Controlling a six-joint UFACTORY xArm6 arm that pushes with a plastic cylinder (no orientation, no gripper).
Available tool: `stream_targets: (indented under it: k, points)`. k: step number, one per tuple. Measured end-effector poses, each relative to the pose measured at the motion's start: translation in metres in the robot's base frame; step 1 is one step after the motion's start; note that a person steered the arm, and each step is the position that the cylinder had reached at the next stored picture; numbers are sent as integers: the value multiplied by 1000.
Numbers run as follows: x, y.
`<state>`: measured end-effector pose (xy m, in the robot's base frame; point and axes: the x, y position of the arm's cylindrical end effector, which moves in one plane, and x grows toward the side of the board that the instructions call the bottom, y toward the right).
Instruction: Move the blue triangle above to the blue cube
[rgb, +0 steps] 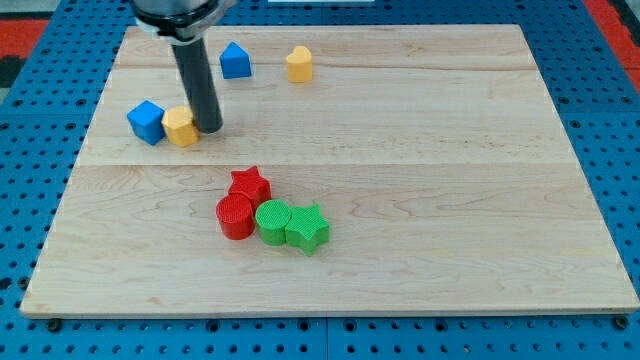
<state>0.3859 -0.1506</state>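
Observation:
The blue triangle (235, 60) sits near the view's top, left of centre. The blue cube (147, 121) sits at the view's left, touching a yellow block (181, 127) on its right. My tip (210, 128) rests on the board just right of that yellow block, close to or touching it. The tip is below and slightly left of the blue triangle, well apart from it.
A yellow block (299, 64) sits right of the blue triangle. A red star (250, 185), a red cylinder (236, 216), a green cylinder (272, 221) and a green star (308, 227) cluster at the board's middle. The wooden board (450, 150) lies on a blue pegboard.

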Motion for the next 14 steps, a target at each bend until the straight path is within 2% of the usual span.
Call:
stream_targets:
  k: [1, 3, 4, 5, 6, 8, 9, 10, 11, 12, 13, 14]
  points:
    - [0, 25]
    - [-129, 215]
    - [-139, 172]
    - [-110, 59]
    - [-71, 19]
    - [-52, 37]
    - [-52, -3]
    - [-72, 16]
    - [-117, 74]
    - [-142, 24]
    - [-112, -30]
    - [-92, -52]
